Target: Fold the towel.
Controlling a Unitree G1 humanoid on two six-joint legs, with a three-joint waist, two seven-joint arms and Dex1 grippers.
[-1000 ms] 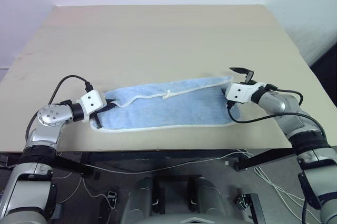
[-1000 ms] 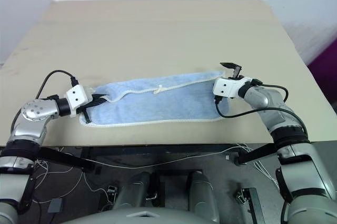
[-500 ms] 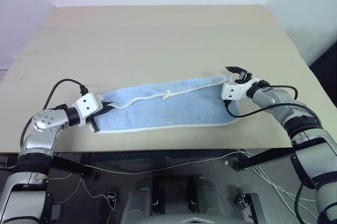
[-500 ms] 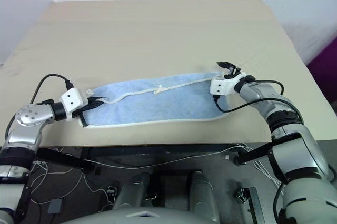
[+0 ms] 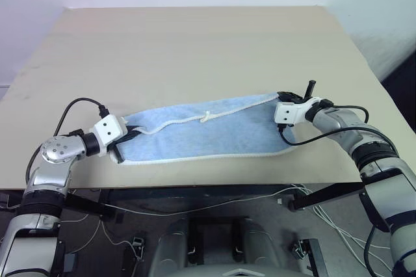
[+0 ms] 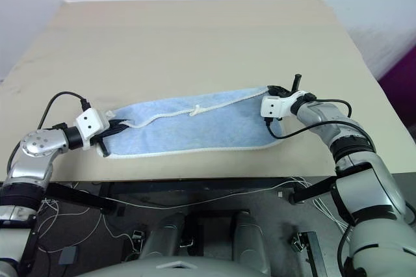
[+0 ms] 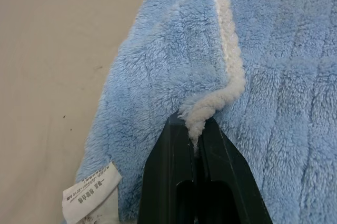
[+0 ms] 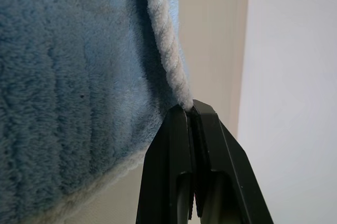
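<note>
Beige table [image 5: 195, 43]: towel [image 5: 208, 135] folded lengthwise; left gripper [image 7: 196, 129] and right gripper [image 8: 190, 109] jaws clamped tight on its white edging.

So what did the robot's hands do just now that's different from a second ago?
The right gripper was open beside the far right corner of the towel; it has now shut on the white edging there. The left gripper stayed clamped on the towel's left end, and the towel still lies stretched flat along the table.
</note>
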